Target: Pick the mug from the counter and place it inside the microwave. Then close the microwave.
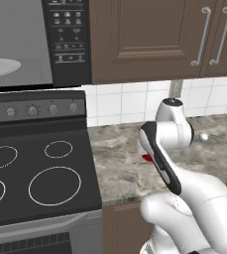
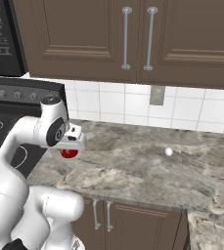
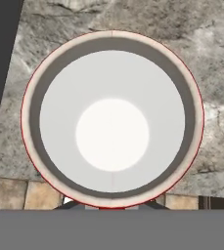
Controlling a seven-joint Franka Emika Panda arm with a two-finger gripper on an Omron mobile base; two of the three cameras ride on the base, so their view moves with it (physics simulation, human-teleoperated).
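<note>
Small red cylindrical mug (image 2: pixel 69 154) is mostly hidden under the white arm's hand (image 2: pixel 72 144); just a red sliver shows in the left base view (image 1: pixel 147 158). Hand view looks straight down into its white interior (image 3: pixel 112 119); fingertips are cut off at the bottom edge, so I cannot tell the finger spread or grip. One mug, on the grey-brown marbled stone counter (image 2: pixel 143 168) near the black glass stovetop (image 1: pixel 35 173). One small white ball (image 2: pixel 168 152) sits well apart. Black-framed microwave (image 1: pixel 68 39) cut off, cavity open.
</note>
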